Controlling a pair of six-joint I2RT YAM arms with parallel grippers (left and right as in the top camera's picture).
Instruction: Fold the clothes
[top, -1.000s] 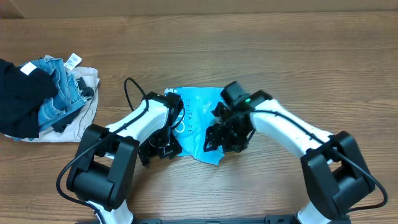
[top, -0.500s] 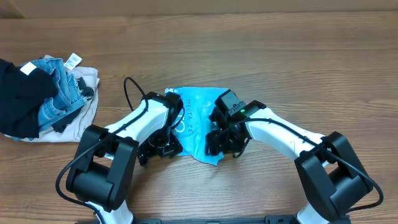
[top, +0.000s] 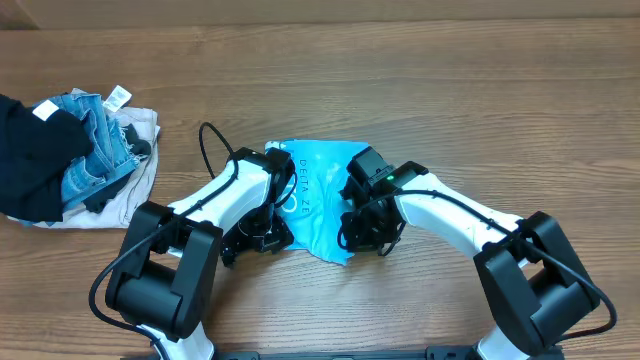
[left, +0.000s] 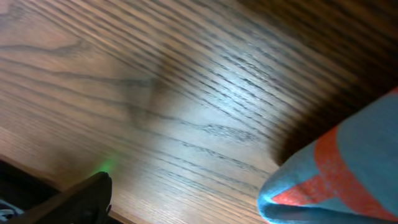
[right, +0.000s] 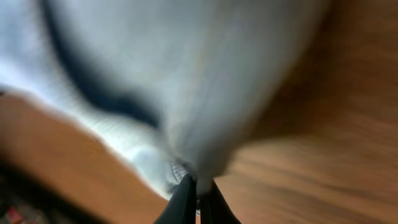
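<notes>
The clothes, a light-blue T-shirt (top: 315, 190) with white print, lie bunched in a small heap at the middle of the table. My left gripper (top: 258, 236) sits at the shirt's left edge and stands open. In the left wrist view only one dark finger (left: 81, 200) shows at the lower left, and a fold of the T-shirt (left: 348, 177) with red lettering sits at the right. My right gripper (top: 362, 232) is at the shirt's right edge. Its fingers (right: 186, 202) are shut on a pinch of pale cloth (right: 186, 93), which fills the blurred right wrist view.
A pile of other garments (top: 70, 155), denim, black and beige, lies at the table's left edge. A black cable (top: 212, 140) loops up from the left arm. Bare wooden table (top: 450, 80) stretches behind and to the right of the shirt.
My right gripper has lowered slightly and closed on the shirt's right edge. The left gripper has opened a little wider and stayed in place.
</notes>
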